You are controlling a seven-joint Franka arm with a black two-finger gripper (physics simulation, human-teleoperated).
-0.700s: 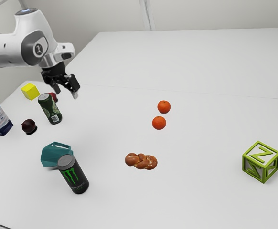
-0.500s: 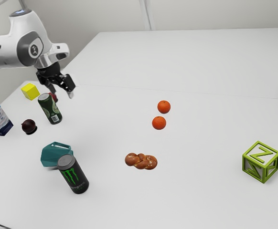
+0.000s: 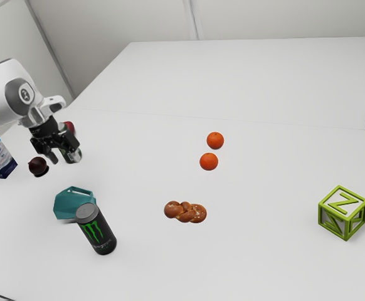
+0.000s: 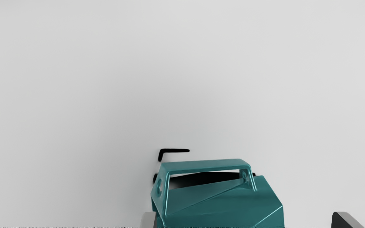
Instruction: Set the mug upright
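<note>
the teal mug point(image 3: 74, 204) lies on its side on the white table point(image 3: 258, 251), just beside the dark energy drink can point(image 3: 96, 229), and the gripper point(image 3: 64, 155) hangs above and apart from it. from here i'd say the job is to get a good hold before any tipping. the wrist view has the mug nearer one finger than the other, so i'd centre the hand first, then come down slowly — a fingertip landing on the handle point(image 4: 206, 164) could roll the whole thing. i'd keep off that can, too (it looks awfully easy to knock). once the mug is held, i'd lift a little, turn it until the base faces down, and let go only when it sits flat; which end is the mouth, i can't tell.

as for the jaws, they're wide open — the fingers point(image 4: 344, 221) stand well apart, holding nothing, and i see no touch on the mug.
</note>
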